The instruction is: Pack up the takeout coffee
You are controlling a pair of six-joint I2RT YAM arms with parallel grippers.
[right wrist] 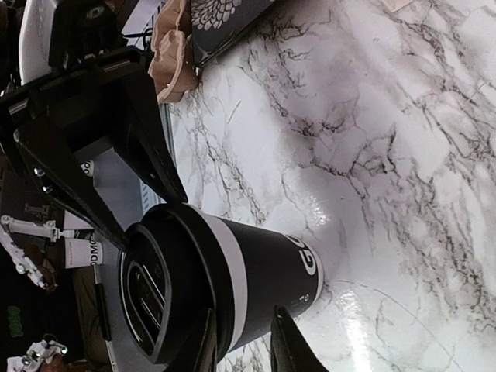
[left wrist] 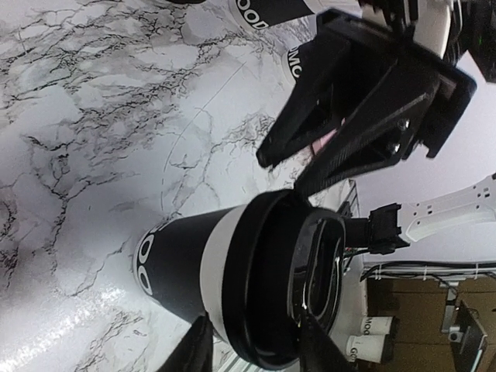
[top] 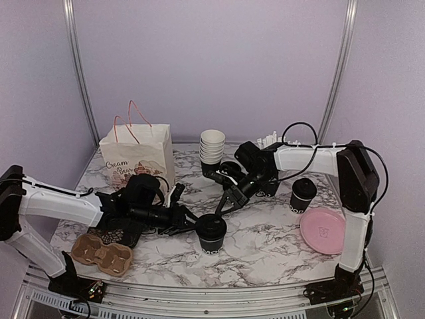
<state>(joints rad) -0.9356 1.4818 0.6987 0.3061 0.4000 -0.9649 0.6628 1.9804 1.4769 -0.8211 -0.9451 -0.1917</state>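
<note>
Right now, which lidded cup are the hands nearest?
The front-centre cup, left hand and right hand at it; the second cup stands by the pink plate.

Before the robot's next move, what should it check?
1. The cup stands upright on the table: ok.
2. The lid is on the cup: ok.
3. The left claw has the cup between its fingers: no.
4. The right claw has the cup between its fingers: no.
5. Either claw grips firmly: cannot tell.
6. The carrier has free slots: ok.
</note>
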